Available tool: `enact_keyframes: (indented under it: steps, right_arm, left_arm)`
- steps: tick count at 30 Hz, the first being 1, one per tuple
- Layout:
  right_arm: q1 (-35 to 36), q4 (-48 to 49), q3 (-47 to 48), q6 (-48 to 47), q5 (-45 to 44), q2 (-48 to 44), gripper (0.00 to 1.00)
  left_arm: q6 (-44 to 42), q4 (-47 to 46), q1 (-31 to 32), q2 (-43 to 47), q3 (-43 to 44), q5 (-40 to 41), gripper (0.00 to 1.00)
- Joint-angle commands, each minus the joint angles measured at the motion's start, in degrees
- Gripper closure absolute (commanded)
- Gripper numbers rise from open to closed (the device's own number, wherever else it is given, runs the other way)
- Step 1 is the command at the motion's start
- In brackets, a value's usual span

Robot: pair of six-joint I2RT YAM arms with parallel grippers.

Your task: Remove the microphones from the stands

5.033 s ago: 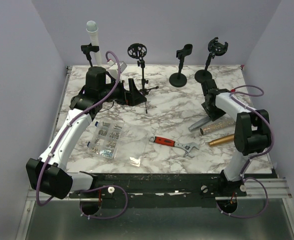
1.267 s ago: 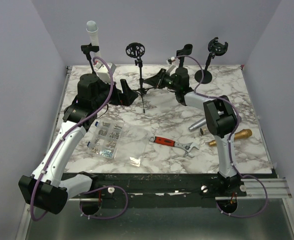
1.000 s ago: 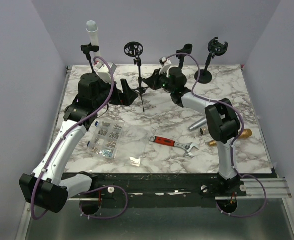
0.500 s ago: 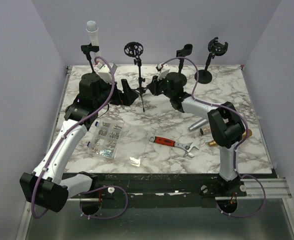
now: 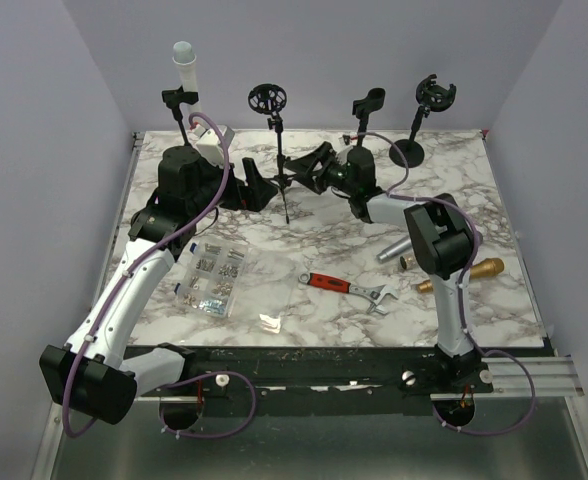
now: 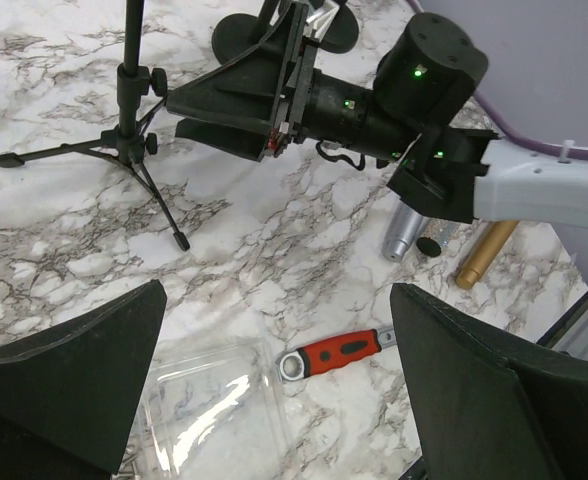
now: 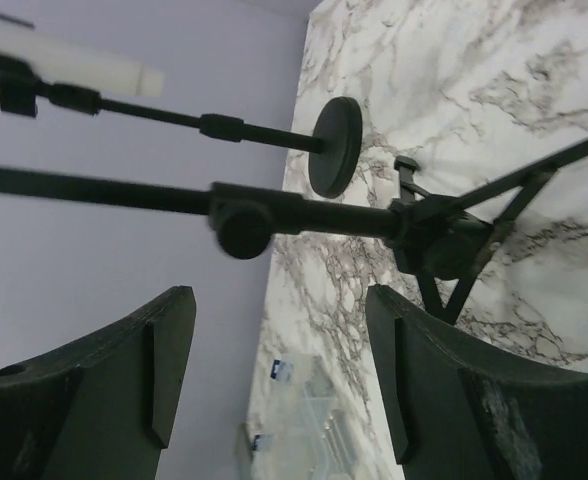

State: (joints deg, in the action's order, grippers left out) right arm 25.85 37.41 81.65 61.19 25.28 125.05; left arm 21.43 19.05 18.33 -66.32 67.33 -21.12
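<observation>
Lilac walls (image 5: 324, 50); marble tabletop (image 5: 304, 235) bearing wrench (image 5: 349, 287), tripod stand (image 5: 277, 135), parts box (image 5: 212, 278).

No text, label, brand or number can be read anywhere

Both arms look alike on my overhead feed. The left arm (image 5: 134, 280) and the right arm (image 5: 452, 300) have glossy white link shells set between chunky matte-black joint housings. A purple cable (image 5: 205, 119) arcs out behind each tool and runs back along the links.

Through the left wrist camera, the left gripper (image 6: 274, 300) shows its fingers (image 6: 64, 385) as broad black wedges with flat inner faces. The right gripper (image 6: 189, 112) is also black. Its tapered plates sit ahead of a round motor body with small green lights (image 6: 415, 72), and there is a speck of red at the finger root.
</observation>
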Motion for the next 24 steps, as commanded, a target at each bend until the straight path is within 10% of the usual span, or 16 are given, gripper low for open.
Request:
enact_keyframes:
  steps: [1,24]
  right_arm:
    - [-1.89,8.49,2.35,21.34,5.13,5.67,0.25]
    - [-2.47,10.40,11.34,33.47,8.60,13.19,0.47]
  left_arm:
    - [0.01,-1.36,0.04,1.00,-0.65,-1.06,0.01]
    - [0.15,-1.65,0.04,1.94,-0.75,-1.46,0.01]
